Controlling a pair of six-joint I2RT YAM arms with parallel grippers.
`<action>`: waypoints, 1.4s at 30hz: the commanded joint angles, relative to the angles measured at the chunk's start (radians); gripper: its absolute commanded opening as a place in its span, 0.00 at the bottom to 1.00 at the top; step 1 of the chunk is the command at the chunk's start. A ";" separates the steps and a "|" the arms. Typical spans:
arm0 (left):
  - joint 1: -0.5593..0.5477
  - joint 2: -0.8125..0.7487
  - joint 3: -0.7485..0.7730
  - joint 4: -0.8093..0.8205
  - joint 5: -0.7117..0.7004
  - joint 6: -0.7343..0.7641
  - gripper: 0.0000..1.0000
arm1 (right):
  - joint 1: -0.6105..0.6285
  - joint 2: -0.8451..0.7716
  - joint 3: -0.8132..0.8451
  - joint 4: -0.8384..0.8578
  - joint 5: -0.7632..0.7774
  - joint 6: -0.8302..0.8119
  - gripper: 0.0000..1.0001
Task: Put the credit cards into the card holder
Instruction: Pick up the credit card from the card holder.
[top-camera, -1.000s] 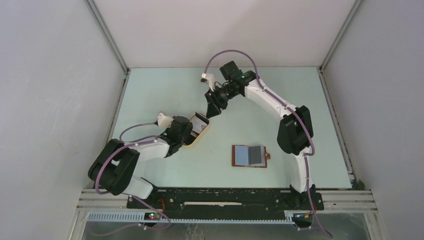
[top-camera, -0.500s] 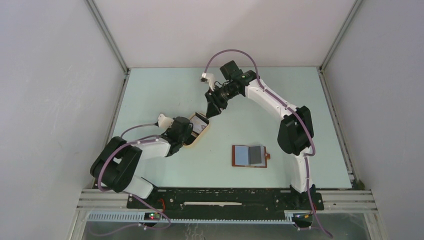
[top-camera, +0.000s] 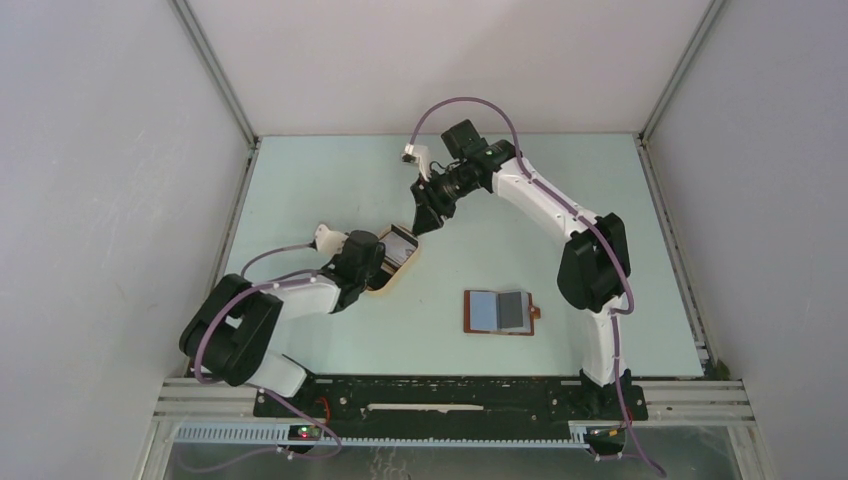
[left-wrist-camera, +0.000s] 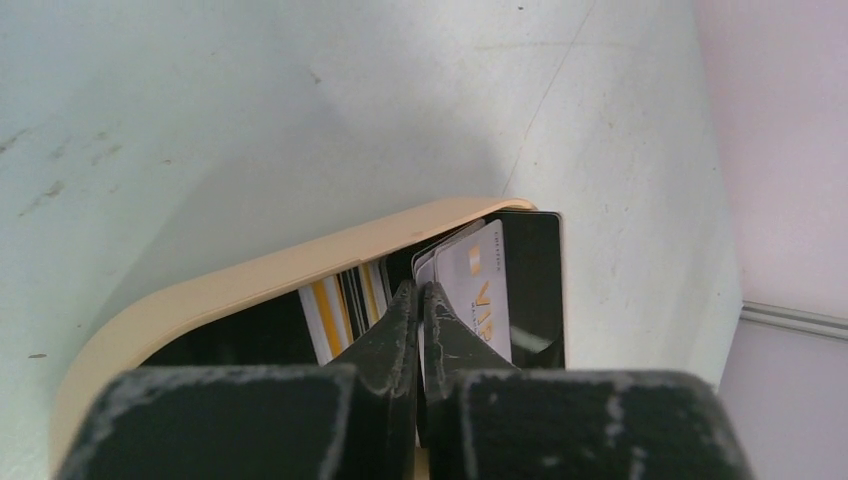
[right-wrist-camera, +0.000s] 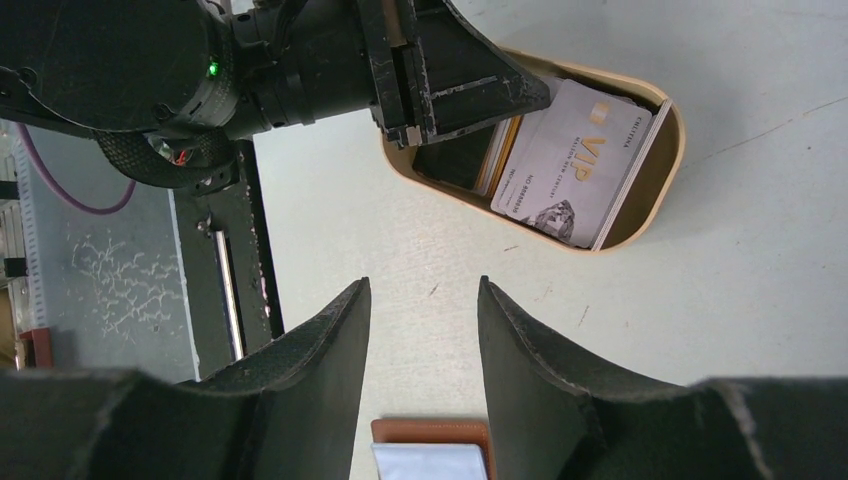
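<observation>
Left wrist view is showing the left gripper (left-wrist-camera: 418, 295) sitting in the tray (left-wrist-camera: 250, 280), jaws clenched together; whether they are pinching a card edge is hard to tell. Right gripper (right-wrist-camera: 422, 330) is hovering released just beside the tray. Holder (top-camera: 499, 312) is lying open near the tray. Cards (left-wrist-camera: 480, 290) are leaning inside the tray, partly blocked.

Bright, diffuse light throughout; shadows soft, faint; wrist views blurred in near foreground; overhead sharp.

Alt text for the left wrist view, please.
Left gripper, jaws closed, reaches into a tan oval tray at the edge of a pale VIP card; a striped card and a dark card stand beside it.
</observation>
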 joint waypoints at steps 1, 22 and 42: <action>0.002 -0.055 -0.002 0.013 -0.024 0.033 0.01 | -0.002 -0.071 -0.001 0.011 -0.015 -0.010 0.52; 0.001 -0.311 -0.143 0.001 0.015 0.160 0.00 | 0.045 -0.034 -0.060 0.093 -0.051 0.010 0.52; 0.030 -0.570 -0.293 0.117 0.076 0.437 0.00 | 0.080 0.130 -0.014 0.218 -0.184 0.164 0.53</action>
